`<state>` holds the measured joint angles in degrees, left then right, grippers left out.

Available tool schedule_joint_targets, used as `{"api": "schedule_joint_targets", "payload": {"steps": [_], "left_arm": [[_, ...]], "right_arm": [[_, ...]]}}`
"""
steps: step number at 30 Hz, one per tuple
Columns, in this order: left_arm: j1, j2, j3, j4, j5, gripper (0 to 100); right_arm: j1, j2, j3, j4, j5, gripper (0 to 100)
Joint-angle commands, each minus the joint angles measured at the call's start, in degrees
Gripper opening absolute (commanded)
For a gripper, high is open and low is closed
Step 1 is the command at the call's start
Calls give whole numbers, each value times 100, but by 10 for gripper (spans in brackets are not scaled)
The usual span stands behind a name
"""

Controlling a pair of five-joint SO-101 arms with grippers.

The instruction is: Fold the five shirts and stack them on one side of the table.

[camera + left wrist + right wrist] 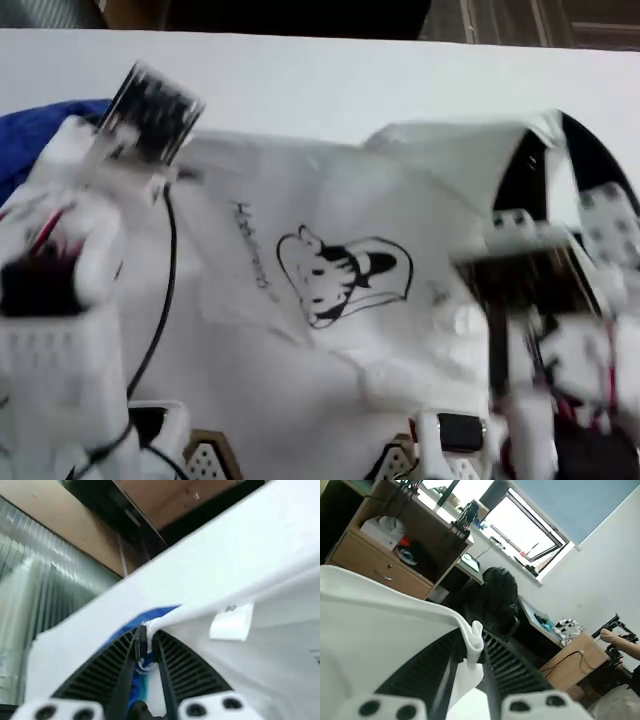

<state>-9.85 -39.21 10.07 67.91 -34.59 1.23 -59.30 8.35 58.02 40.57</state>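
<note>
The white shirt (330, 340) lies spread over the counter (350, 75), its printed cartoon (345, 272) facing up. Left of the cartoon, the left end effector (147, 642) is clenched on a shirt edge, just above the blue shirt (35, 135). Right of the cartoon, the right end effector (472, 645) pinches a lifted edge. Beyond the cartoon runs a bare strip of counter.
</note>
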Motion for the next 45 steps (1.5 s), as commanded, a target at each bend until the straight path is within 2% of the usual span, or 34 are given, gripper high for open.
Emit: {"api": "schedule_joint_targets", "payload": {"steps": [1, 6, 11, 22, 25, 34, 45], "left_arm": [[-26, 695, -110, -457, 62, 24], [-26, 1864, -752, -747, 62, 24], [62, 3147, -2070, -334, 62, 24], [352, 5301, -4629, 923, 53, 24], [369, 5705, -5138, 1363, 44, 24], [343, 6813, -5402, 1785, -475, 24], [246, 6954, -5631, 1864, -475, 24]], "right_arm": [[48, 84, 985, -971, 35, 21], [66, 242, 1811, -1991, 44, 21], [268, 1112, 1530, -2325, 44, 21], [664, 3459, -281, -2281, 44, 21], [620, 3811, -527, -1921, 44, 21], [514, 4848, -571, -1604, 35, 21], [620, 5253, -1530, -1613, 44, 21]]}}
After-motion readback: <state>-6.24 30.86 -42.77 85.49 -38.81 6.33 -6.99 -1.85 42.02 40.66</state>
